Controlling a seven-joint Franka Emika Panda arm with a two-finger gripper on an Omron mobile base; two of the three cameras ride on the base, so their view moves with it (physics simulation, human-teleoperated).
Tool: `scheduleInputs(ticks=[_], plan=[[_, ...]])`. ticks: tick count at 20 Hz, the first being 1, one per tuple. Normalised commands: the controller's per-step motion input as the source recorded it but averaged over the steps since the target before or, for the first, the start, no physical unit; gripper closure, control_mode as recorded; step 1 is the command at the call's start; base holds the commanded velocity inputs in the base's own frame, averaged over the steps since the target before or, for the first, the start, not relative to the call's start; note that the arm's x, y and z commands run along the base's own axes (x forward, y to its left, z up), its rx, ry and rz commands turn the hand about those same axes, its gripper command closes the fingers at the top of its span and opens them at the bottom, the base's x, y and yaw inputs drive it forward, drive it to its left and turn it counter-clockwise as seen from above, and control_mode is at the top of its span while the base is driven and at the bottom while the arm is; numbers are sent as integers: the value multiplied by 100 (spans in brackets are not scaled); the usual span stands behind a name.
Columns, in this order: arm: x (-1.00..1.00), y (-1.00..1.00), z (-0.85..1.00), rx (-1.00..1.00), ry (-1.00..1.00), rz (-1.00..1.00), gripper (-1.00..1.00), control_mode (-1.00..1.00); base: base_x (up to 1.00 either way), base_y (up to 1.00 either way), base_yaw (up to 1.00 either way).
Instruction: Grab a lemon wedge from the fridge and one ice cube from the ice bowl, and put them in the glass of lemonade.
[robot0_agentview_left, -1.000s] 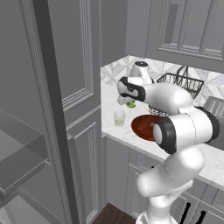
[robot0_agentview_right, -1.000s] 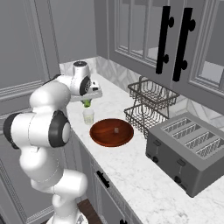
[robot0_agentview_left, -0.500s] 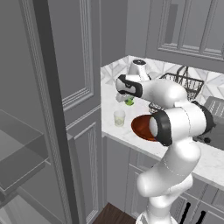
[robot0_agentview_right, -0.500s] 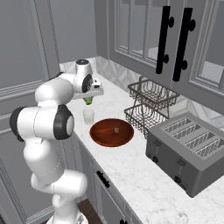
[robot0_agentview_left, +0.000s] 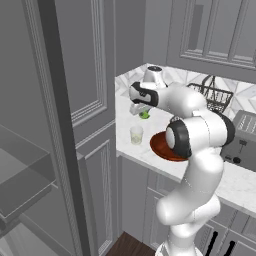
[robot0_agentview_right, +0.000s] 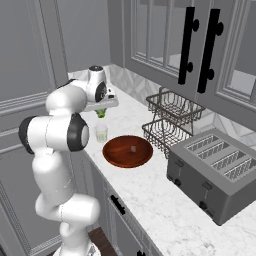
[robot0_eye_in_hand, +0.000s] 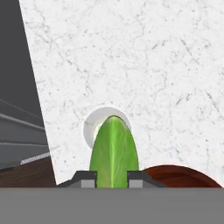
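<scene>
While the gripper stays out of the drop, its two fingers are pinched tight on the lemon wedge, a green sliver at the bottom centre of the hand view. Just past its tip lies the round rim of the glass of lemonade; in the left base view the glass stands below the wedge, centre frame. So the fetch looks done and the release is pending. To the right sits the ice bowl, a pale speck inside probably the ice cube, untouched.
</scene>
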Motion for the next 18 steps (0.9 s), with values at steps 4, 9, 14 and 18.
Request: scheduleInputs(ticks=[4, 9, 14, 18], plan=[[23, 0, -2, 0, 8, 0, 100, -100, 0, 0, 0], [12, 0, -21, 0, 0, 0, 100, -100, 0, 0, 0], [3, 0, -44, 0, 0, 0, 100, -100, 0, 0, 0], [-4, 0, -23, 2, -1, 0, 100, -100, 0, 0, 0]])
